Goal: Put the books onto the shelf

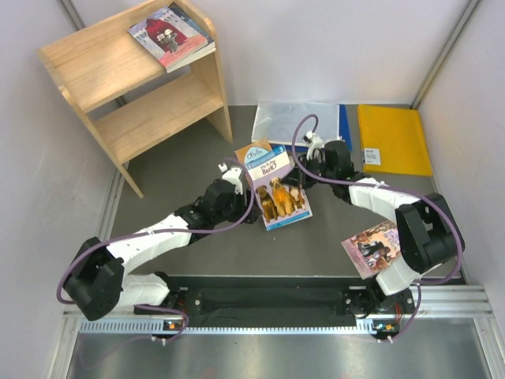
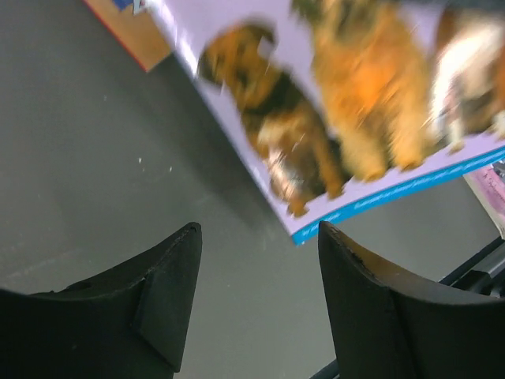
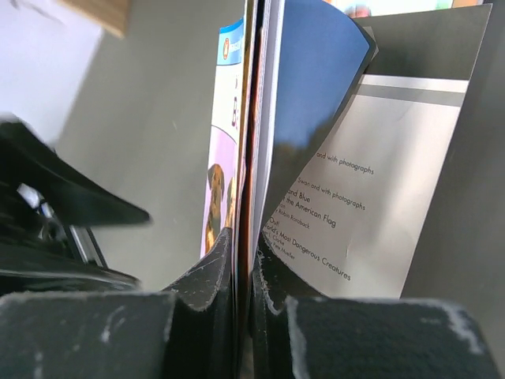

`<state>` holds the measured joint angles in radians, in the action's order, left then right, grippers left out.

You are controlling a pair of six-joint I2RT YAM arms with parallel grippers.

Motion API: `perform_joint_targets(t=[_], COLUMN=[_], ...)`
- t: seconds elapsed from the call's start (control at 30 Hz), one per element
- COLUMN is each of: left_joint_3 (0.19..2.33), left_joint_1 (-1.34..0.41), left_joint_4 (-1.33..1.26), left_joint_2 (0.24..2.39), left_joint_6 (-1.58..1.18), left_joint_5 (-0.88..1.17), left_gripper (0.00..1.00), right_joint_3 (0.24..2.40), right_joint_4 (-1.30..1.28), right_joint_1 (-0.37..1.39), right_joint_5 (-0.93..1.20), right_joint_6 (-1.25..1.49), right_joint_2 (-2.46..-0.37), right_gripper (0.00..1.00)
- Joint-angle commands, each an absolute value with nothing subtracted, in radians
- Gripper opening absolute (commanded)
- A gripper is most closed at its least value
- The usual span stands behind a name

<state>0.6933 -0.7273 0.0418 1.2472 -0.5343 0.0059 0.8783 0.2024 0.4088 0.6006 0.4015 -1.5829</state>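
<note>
The light blue book with three dogs (image 1: 278, 189) is tilted up off the grey table in the middle. My right gripper (image 1: 298, 169) is shut on its upper right edge; in the right wrist view the jaws (image 3: 243, 253) pinch the cover and pages (image 3: 221, 158), with an orange edge between them. My left gripper (image 1: 246, 196) stands open just left of the book, with nothing between its fingers (image 2: 260, 237), and the book's corner (image 2: 355, 118) hangs ahead. An orange-brown book (image 1: 251, 148) peeks out behind. A pink-purple book (image 1: 371, 246) lies by the right arm. Two books (image 1: 172, 35) rest on the wooden shelf (image 1: 118, 71).
A grey-white folder with a blue edge (image 1: 296, 122) and a yellow envelope (image 1: 392, 138) lie flat at the back right. White walls close in both sides. A metal rail (image 1: 268, 324) runs along the near edge between the arm bases.
</note>
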Motion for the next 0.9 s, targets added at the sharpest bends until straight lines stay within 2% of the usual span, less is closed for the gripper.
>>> perform_joint_targets(t=[0.0, 0.27, 0.5, 0.87], left_joint_3=[0.602, 0.468, 0.446, 0.482], left_joint_1=[-0.727, -0.727, -0.727, -0.727], left_joint_4=[-0.159, -0.397, -0.498, -0.586], left_joint_2=[1.177, 1.151, 1.126, 1.215], left_joint_6=[-0.603, -0.646, -0.666, -0.684], left_joint_5=[-0.020, -0.015, -0.077, -0.012], left_gripper=[0.66, 0.73, 0.68, 0.64], right_joint_3=[0.971, 0.988, 0.976, 0.966], right_joint_4=[0.279, 0.290, 0.293, 0.330], right_joint_1=[0.391, 0.388, 0.387, 0.388], right_joint_5=[0.649, 0.695, 0.727, 0.755], right_joint_6=[0.428, 0.457, 0.460, 0.495], right_joint_2=[-1.513, -1.483, -1.456, -1.436], right_gripper=[0.00, 0.00, 0.00, 0.00])
